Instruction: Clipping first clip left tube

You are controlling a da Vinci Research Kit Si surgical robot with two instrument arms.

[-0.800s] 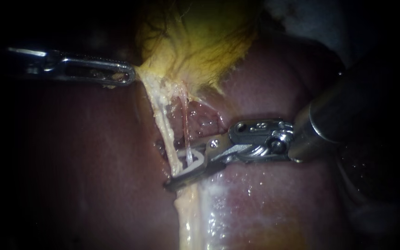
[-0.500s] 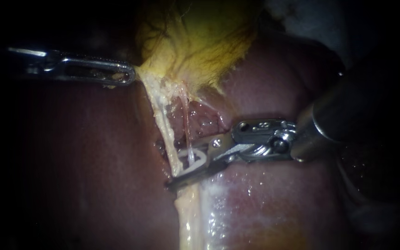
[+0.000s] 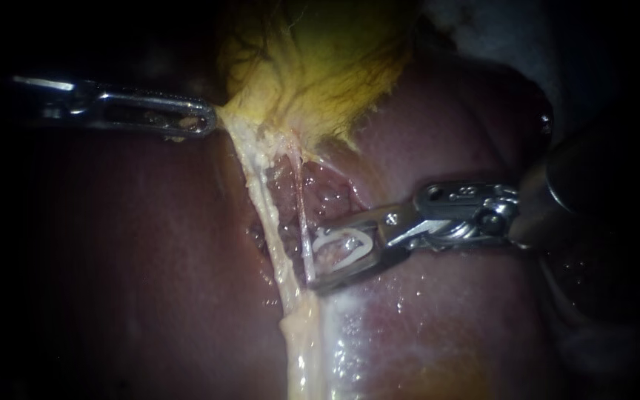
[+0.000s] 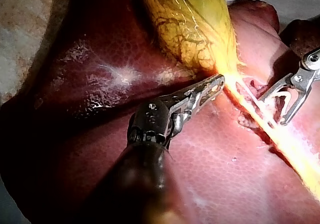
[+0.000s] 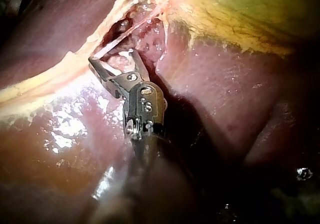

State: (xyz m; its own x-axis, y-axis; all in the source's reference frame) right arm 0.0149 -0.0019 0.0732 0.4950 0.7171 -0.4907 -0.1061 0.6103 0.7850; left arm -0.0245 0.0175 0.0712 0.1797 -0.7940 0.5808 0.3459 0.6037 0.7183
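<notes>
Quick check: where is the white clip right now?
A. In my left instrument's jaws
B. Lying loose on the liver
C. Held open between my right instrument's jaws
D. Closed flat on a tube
C: the clip shows as an open white loop seated between the spread jaws of the right instrument, not closed on either tube.
</notes>
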